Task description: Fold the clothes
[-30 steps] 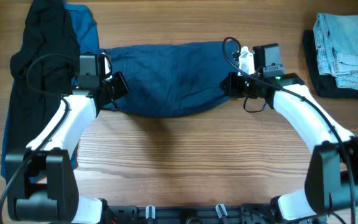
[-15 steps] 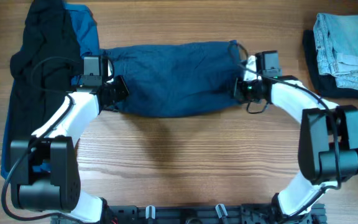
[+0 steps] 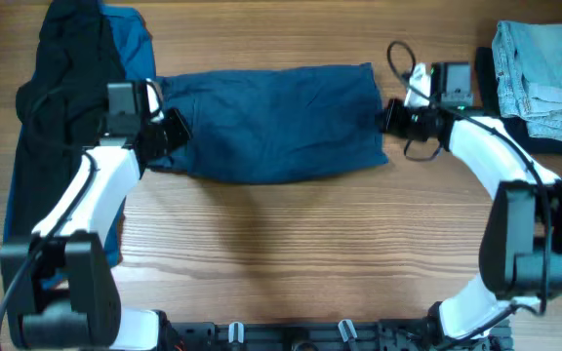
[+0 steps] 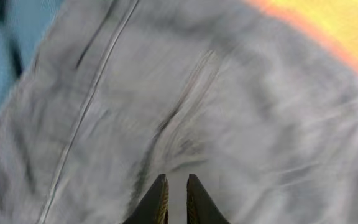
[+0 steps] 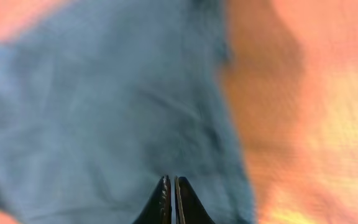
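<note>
Across the middle of the wooden surface [image 3: 281,244] dark navy-blue fabric shorts [image 3: 266,122] lie spread flat, an arm at each end, probably to pull out wrinkles before folding. Right fingers [image 5: 160,205] are pressed together, left fingers [image 4: 154,205] nearly so, a sliver apart; whether either pinches cloth, I can't tell.

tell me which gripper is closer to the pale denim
Right. The right gripper sits at the navy shorts' right edge, beside the pale denim; the left gripper is at their far end.
</note>
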Available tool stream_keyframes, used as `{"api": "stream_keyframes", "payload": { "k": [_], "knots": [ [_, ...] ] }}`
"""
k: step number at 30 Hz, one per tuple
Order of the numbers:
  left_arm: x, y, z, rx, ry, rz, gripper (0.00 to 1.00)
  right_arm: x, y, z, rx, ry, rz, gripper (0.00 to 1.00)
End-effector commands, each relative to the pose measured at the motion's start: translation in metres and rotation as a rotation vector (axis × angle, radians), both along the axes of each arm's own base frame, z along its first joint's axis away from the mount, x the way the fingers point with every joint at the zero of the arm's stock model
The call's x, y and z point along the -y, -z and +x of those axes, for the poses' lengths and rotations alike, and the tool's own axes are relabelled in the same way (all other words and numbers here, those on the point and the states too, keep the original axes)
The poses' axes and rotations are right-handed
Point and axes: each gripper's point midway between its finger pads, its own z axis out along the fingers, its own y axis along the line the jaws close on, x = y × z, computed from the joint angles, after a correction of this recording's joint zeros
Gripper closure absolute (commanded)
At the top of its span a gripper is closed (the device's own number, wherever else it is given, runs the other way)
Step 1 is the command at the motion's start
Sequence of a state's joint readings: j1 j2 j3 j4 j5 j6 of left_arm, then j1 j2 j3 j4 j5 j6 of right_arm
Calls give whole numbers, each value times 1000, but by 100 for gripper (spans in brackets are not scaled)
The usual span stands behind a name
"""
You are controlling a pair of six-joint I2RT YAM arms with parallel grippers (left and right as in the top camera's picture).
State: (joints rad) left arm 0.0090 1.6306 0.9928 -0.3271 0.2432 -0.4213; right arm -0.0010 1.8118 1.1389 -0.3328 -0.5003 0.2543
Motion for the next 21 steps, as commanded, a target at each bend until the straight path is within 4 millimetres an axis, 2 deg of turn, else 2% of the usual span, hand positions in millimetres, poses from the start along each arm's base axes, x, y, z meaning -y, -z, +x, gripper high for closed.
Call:
{"api": "stream_keyframes", "payload": {
  "k": [1, 3, 7, 10, 12, 14, 16, 21],
  "knots": [
    [17, -47, 25, 174, 49, -36, 90, -33, -67, 21, 231, -148, 103, 96],
    [34, -53, 38, 238, 82, -45, 96, -50, -74, 28, 299, -185, 98, 96],
    [71, -62, 59, 359, 154, -65, 96, -95, -91, 44, 441, -220, 87, 96],
    [89, -57, 72, 392, 140, -111, 96, -129, -102, 50, 528, -238, 107, 96],
    [95, -45, 79, 381, 112, -154, 96, -153, -106, 53, 558, -220, 140, 96],
    [96, -27, 83, 340, 63, -202, 96, -172, -102, 53, 558, -209, 173, 96],
    [99, -10, 86, 303, 22, -246, 96, -193, -88, 51, 545, -223, 211, 96],
    [106, 1, 87, 291, 22, -247, 96, -214, -43, 53, 463, -190, 274, 96]
  ]
}}
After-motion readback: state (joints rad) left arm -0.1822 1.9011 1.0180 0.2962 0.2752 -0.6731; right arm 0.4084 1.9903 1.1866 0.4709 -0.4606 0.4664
